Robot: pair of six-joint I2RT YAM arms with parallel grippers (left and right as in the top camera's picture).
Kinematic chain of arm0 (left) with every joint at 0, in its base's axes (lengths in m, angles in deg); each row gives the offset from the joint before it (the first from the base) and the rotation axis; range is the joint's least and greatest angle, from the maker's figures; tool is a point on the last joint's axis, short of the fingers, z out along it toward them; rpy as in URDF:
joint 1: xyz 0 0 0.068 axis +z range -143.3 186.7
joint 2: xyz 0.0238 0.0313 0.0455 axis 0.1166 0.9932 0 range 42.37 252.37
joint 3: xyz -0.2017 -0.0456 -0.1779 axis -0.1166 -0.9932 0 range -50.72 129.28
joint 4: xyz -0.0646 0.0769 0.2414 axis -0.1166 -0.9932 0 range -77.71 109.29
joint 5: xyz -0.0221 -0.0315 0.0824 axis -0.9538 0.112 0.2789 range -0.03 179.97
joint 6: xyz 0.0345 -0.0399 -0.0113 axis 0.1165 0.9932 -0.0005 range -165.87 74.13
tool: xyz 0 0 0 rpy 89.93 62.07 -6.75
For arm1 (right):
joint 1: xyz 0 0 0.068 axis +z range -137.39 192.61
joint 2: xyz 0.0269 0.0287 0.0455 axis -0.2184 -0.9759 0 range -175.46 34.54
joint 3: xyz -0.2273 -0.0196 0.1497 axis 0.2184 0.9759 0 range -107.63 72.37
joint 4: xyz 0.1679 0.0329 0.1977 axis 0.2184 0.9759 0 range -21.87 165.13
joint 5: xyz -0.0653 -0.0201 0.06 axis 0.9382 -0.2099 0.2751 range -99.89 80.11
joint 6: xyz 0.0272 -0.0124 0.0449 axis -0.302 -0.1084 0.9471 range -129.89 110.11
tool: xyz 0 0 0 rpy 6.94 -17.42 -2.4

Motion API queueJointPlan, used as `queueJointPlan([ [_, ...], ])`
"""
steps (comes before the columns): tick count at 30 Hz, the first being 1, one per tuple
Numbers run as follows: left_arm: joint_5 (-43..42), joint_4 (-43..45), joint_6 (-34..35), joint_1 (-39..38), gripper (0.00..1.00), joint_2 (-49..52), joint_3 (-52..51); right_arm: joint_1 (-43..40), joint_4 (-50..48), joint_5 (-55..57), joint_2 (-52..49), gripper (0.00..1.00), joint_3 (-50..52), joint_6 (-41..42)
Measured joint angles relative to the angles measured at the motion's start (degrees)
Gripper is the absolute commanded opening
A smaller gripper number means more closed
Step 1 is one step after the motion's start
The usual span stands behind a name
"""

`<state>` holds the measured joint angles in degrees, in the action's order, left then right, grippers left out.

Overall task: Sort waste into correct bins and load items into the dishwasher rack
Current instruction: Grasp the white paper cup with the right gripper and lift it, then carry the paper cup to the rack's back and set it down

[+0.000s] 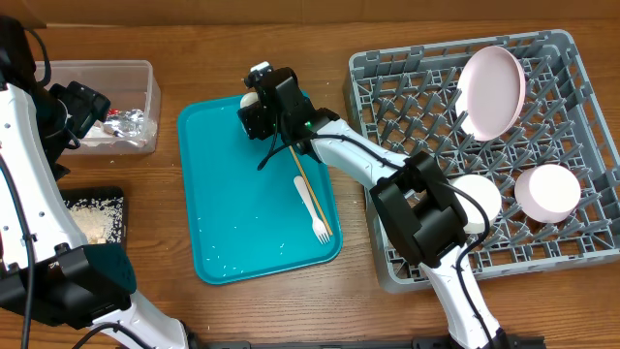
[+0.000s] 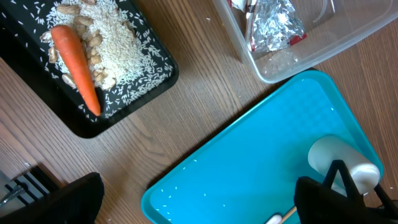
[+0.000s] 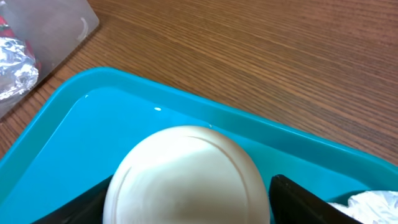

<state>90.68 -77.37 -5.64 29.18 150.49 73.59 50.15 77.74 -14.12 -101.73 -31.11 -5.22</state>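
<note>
Right fingers (image 3: 311, 199) straddle the small white cup (image 3: 186, 177), tipped sideways on the teal plastic tray (image 1: 232, 223).
Its round wall suits a side grip; whether they pinch yet, I cannot tell. Left fingers (image 2: 62, 199) spread, empty. Grey pegged rack (image 1: 581, 233): one round pink plate (image 1: 491, 79), one white bowl, one pink bowl.

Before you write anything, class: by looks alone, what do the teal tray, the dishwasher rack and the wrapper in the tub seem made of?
Teal tray: probably glossy plastic; it is smooth, with bright glints.
Dishwasher rack: likely matte grey moulded plastic; its pegs and grid look like one piece.
Wrapper: seemingly metallic foil; it is silver, sharply creased and mirror-like.
</note>
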Motion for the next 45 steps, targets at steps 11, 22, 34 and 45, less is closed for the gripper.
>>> queueJointPlan([
  [11,0.0,0.0,0.0,0.0,1.00,0.0,0.0,0.0,5.6,0.2,0.0,0.57,-2.8,1.4],
  [22,0.0,0.0,0.0,0.0,1.00,0.0,0.0,0.0,15.9,0.1,1.5,0.43,-6.0,2.4],
  [34,0.0,0.0,0.0,0.0,1.00,0.0,0.0,-3.2,23.8,-0.1,18.1,0.43,-6.0,5.0],
  [45,0.0,0.0,0.0,0.0,1.00,0.0,0.0,-18.8,37.9,3.5,30.8,0.44,-6.6,5.8],
])
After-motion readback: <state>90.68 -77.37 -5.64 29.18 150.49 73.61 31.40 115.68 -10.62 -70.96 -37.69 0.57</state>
